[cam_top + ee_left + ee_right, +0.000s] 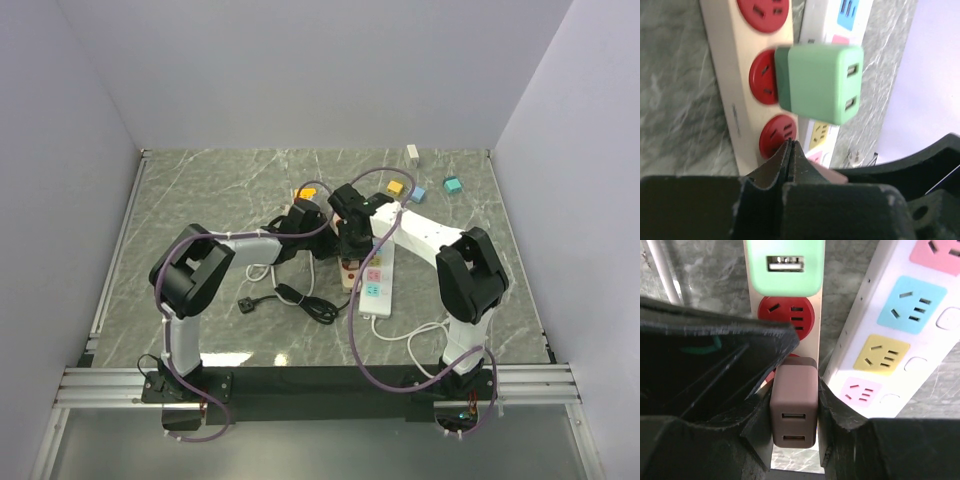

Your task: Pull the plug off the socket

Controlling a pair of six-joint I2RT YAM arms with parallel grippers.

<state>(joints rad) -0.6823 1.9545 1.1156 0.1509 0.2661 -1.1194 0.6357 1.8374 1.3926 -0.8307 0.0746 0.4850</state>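
Note:
A dusty-pink plug (794, 410) with two USB ports sits against a red socket of the beige power strip (787, 312). My right gripper (794, 415) is shut on the pink plug, one finger on each side. A green plug (820, 82) is seated in the strip's middle red socket (762, 77). My left gripper (790, 143) is shut with nothing in it, its tips down at the beige strip (722, 75) beside another red socket (776, 136). In the top view both wrists meet over the strips (375, 285) at mid-table, hiding the plugs.
A white power strip (895, 330) with blue, yellow and pink sockets lies right beside the beige one. A black cable (300, 300) and a white cable (425, 335) lie in front. Several small coloured adapters (395, 187) are scattered at the back.

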